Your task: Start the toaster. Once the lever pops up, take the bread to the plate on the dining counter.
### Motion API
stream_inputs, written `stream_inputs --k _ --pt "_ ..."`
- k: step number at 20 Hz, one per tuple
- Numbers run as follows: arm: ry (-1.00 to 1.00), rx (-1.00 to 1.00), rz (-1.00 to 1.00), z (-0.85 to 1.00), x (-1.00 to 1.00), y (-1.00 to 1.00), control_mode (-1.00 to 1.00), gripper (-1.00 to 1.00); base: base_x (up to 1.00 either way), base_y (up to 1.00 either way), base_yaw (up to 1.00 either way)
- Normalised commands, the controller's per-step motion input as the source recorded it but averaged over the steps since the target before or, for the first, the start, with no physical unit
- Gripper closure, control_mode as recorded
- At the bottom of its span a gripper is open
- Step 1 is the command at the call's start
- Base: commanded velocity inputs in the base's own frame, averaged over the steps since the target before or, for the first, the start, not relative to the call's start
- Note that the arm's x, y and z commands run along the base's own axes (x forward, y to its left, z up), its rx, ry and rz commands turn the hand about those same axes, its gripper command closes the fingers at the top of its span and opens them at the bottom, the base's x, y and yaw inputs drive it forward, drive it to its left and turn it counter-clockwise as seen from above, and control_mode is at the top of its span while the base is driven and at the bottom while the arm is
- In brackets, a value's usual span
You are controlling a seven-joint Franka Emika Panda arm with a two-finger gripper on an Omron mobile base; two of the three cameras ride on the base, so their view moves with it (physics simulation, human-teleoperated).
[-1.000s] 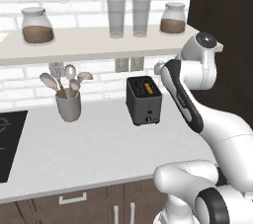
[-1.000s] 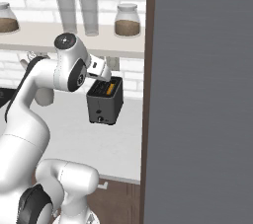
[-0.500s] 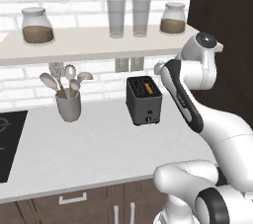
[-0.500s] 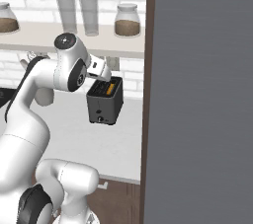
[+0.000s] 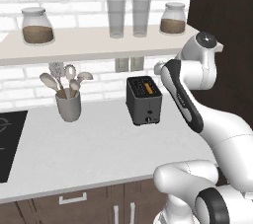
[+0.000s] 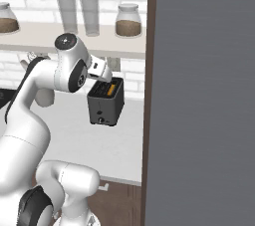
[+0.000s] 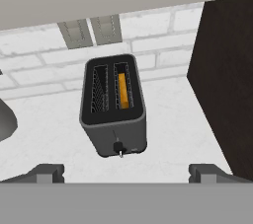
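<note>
The dark grey toaster (image 5: 143, 104) (image 6: 105, 108) (image 7: 106, 134) stands on the grey worktop near the brick wall. An orange-yellow slice of bread (image 7: 123, 91) (image 5: 147, 88) (image 6: 111, 89) sits down inside its right slot, while the left slot is bare. The lever (image 7: 118, 147) (image 5: 150, 119) (image 6: 101, 119) is low on the narrow front face. My gripper (image 7: 126, 171) (image 6: 105, 76) hovers above and just in front of the toaster, open, its fingertips (image 7: 49, 171) wide apart and holding nothing. The plate and the dining counter are out of view.
A grey utensil cup (image 5: 68, 105) stands left of the toaster and a black cooktop (image 5: 7, 139) lies at the far left. A shelf (image 5: 99, 43) with jars and glasses runs above. A tall dark panel (image 7: 227, 70) (image 6: 199, 95) rises close on the toaster's right.
</note>
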Motion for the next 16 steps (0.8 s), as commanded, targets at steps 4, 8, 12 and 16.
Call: stream_inputs --k 4,8,12,16 --pt "0.0 0.0 0.0 0.0 0.0 0.0 -1.0 -1.0 0.0 0.0 0.0" --pt "0.0 0.0 0.0 0.0 0.0 0.0 -1.0 -1.0 0.0 0.0 0.0" --pt "0.0 0.0 0.0 0.0 0.0 0.0 -1.0 -1.0 0.0 0.0 0.0" --pt "0.0 0.0 0.0 0.0 0.0 0.0 -1.0 -1.0 0.0 0.0 0.0"
